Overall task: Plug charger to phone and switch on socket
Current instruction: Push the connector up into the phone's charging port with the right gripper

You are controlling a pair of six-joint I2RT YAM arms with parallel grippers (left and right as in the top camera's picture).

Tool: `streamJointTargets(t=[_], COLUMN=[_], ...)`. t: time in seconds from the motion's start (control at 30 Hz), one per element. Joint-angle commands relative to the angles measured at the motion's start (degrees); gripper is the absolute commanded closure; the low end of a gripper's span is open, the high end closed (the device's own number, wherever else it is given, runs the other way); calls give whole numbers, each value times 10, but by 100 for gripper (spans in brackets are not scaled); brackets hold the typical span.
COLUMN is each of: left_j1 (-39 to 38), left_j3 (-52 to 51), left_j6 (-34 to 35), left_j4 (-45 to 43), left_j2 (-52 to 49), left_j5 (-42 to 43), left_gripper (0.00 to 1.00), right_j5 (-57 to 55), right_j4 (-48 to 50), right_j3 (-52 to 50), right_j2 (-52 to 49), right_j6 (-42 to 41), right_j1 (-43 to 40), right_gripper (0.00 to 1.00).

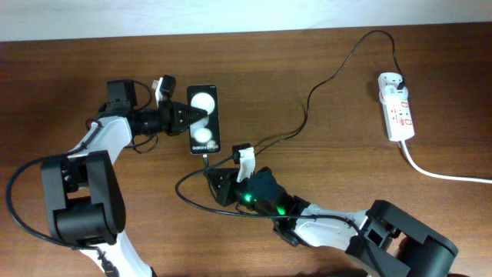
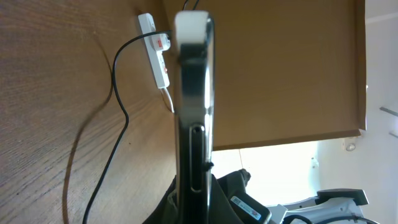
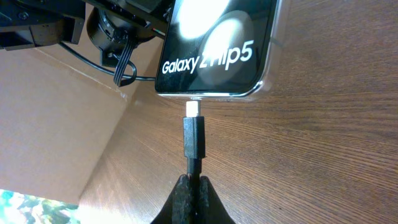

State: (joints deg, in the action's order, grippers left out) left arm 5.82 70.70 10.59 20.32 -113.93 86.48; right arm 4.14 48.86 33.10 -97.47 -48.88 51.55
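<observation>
The black phone is held flat above the table with its screen up, showing two white spots. My left gripper is shut on its left edge; in the left wrist view the phone stands edge-on between the jaws. My right gripper is shut on the charger just behind its connector. In the right wrist view the jaws pinch the cable, and the connector's silver tip meets the port in the bottom edge of the phone. The charger's other end is plugged into the white socket.
The socket's thick white cord runs off to the right edge. The socket also shows in the left wrist view, with the charger cable trailing from it. A loop of black cable lies by my right arm.
</observation>
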Motion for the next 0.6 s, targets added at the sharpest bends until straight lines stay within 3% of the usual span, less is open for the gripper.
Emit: streamJointTargets(t=[0.0, 0.57], left_j1=[0, 0], left_j3=[1, 1], left_j6=[5, 5], left_j4=[-1, -2], left_j2=[-3, -3], left_j5=[23, 23], left_gripper=[100, 100], right_j5=[-9, -42], right_j4=[3, 16], right_j3=[1, 1], right_j2=[-4, -4], right_j6=[3, 4], right_j1=[-2, -3], right_gripper=[96, 96])
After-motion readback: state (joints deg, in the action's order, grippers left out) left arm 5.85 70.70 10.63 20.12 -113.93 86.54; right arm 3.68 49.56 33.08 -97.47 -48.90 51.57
